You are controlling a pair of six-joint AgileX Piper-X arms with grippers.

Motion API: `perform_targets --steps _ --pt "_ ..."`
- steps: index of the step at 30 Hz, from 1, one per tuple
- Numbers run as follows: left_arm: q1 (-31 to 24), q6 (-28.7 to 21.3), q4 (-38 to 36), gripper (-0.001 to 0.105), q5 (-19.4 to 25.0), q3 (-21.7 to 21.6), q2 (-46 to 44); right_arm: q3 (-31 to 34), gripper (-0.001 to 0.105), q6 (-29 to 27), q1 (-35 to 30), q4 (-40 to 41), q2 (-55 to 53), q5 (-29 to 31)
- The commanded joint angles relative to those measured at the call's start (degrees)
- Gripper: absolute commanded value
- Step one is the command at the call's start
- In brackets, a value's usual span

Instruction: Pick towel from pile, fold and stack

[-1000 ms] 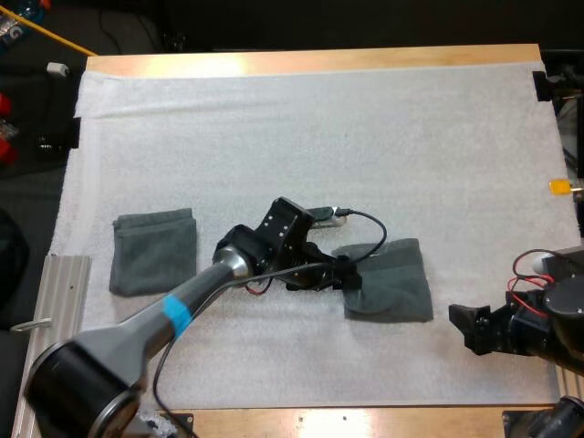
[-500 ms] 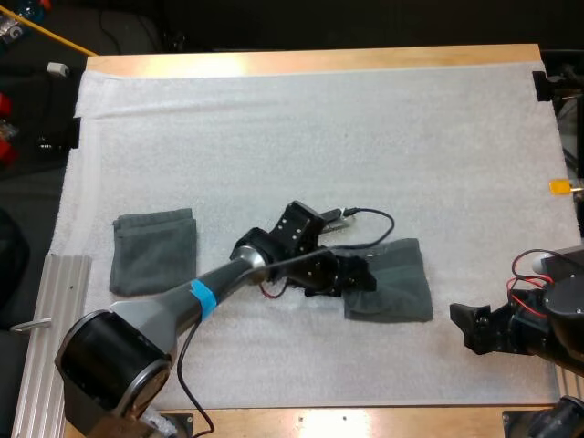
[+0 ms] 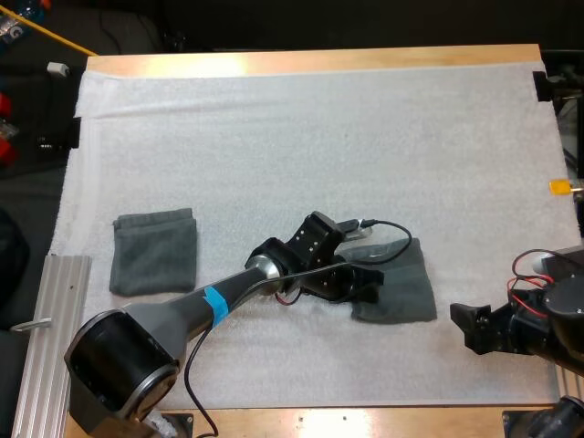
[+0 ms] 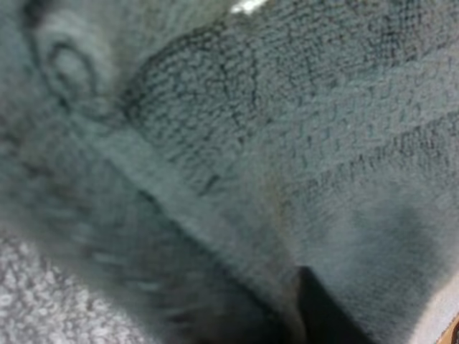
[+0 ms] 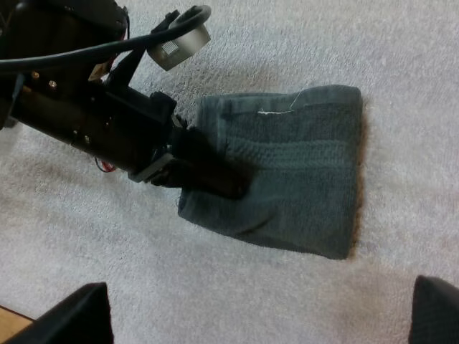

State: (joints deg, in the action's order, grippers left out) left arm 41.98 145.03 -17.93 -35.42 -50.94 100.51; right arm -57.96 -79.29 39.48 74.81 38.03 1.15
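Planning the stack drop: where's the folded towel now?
High view: the folded towel lies at the mat's left side, apart from the left claw at the other towel.

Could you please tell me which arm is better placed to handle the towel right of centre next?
Left, I think. My left gripper is on the towel at its left edge, while my right gripper sits apart by the mat's right edge, fingers open, clear of it.

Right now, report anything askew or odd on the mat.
The right towel lies skewed to the mat, its left edge bunched where the left hand is at it. A loose white thread trails across its top. The left towel lies folded and looks fine.
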Motion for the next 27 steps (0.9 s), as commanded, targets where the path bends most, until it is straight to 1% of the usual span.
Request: perform_targets --steps 1,2,5,7,8,10,11,13,14,16,17,19,20,22,23,25,27 --pt "0.3 -0.8 -0.5 0.0 -0.4 -0.7 -0.6 -0.6 0.079 -0.7 0.1 0.4 -0.1 0.3" --pt "0.3 -1.5 -0.9 0.0 -0.3 -0.9 -0.9 -0.6 0.079 -0.7 0.1 0.4 -0.1 0.3" --pt "-0.6 -7.0 -5.0 0.0 1.9 -2.1 -3.6 -0.6 0.079 -0.7 0.1 0.4 -0.1 0.3" --pt "-2.3 -12.3 -9.7 0.0 3.5 -3.4 -6.0 -0.6 0.079 -0.7 0.1 0.4 -0.1 0.3" --pt "-2.8 -14.0 -11.4 0.0 3.6 -3.8 -6.7 -0.6 0.079 -0.7 0.1 0.4 -0.1 0.3" --pt "-5.8 -20.2 -18.6 0.0 4.3 -5.8 -8.9 -0.6 0.079 -0.7 0.1 0.4 -0.1 0.3" --pt "-6.8 -21.5 -20.2 0.0 4.9 -6.4 -9.4 -0.6 0.079 -0.7 0.1 0.4 -0.1 0.3" --pt "-10.2 -28.5 -28.3 0.0 9.0 -8.9 -11.4 -0.6 0.079 -1.0 0.1 0.4 -0.1 0.3" --pt "-11.5 -30.5 -31.2 0.0 10.4 -9.6 -11.9 -0.6 0.079 -1.4 0.1 0.4 -0.1 0.3" --pt "-15.1 -36.6 -38.0 0.0 14.5 -12.1 -13.4 -0.6 0.079 -2.0 0.1 0.4 -0.1 0.3" --pt "-15.9 -38.1 -39.8 0.0 15.5 -12.7 -13.8 -0.6 0.079 -2.0 0.1 0.4 -0.1 0.3" --pt "-19.9 -42.5 -45.3 0.0 19.5 -14.9 -14.8 -0.6 0.079 -2.0 0.1 0.4 -0.1 0.3" --pt "-21.0 -43.3 -46.2 0.0 20.6 -15.2 -14.9 -0.6 0.079 -2.0 0.1 0.4 -0.1 0.3" --pt "-24.6 -46.8 -50.0 0.0 23.8 -16.6 -15.3 -0.6 0.079 -2.0 0.1 0.4 -0.1 0.3" --pt "-25.6 -47.8 -51.2 0.0 24.8 -16.8 -15.5 -0.6 0.079 -2.0 0.1 0.4 -0.1 0.3" --pt "-29.1 -50.1 -54.0 0.0 28.8 -17.5 -15.6 -0.6 0.079 -2.0 0.1 0.4 -0.1 0.3" --pt "-31.4 -51.6 -55.2 0.0 30.9 -17.7 -15.6 -0.6 0.079 -2.0 0.1 0.4 -0.1 0.3"
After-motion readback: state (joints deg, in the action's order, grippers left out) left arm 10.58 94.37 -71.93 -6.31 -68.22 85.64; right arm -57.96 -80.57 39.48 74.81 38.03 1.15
